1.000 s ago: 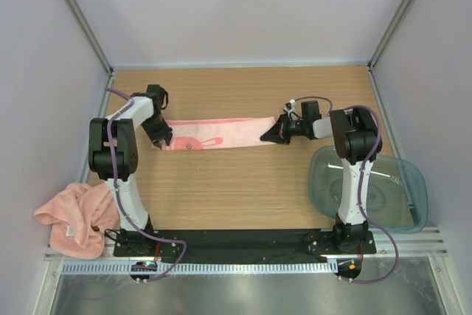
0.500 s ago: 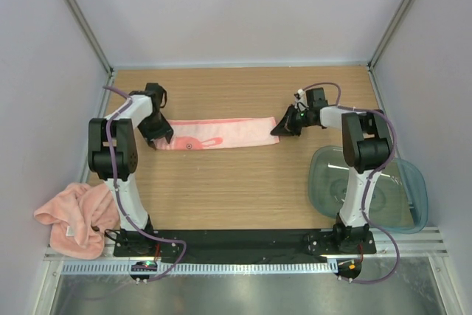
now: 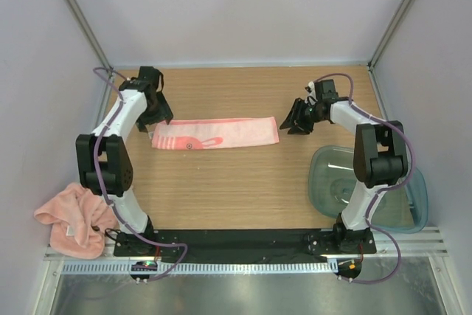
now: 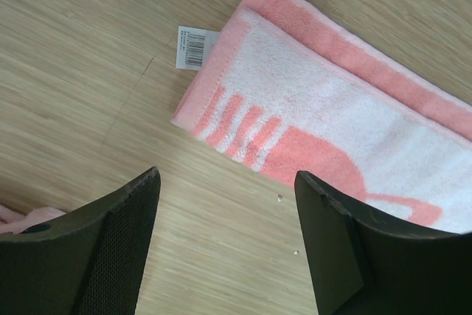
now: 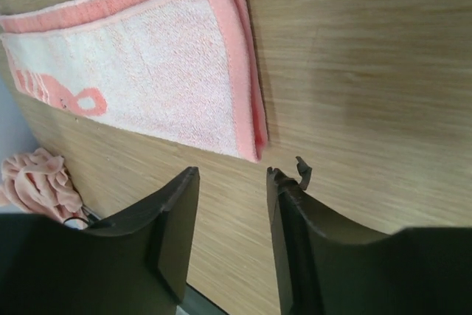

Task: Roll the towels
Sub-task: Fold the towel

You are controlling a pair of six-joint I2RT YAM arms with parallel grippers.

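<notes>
Salmon-pink towel (image 3: 215, 133), long flat folded strip.

A light wood-grain table (image 3: 243, 182) stands enclosed by plain pale grey walls (image 3: 236, 5), with aluminium corner posts (image 3: 77, 14) and a brushed metal sheet (image 3: 243, 293) along its near edge.

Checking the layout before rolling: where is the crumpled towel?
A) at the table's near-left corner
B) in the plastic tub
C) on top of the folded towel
A: the crumpled towel lies bunched at the near-left corner, apart from the folded towel.
</notes>
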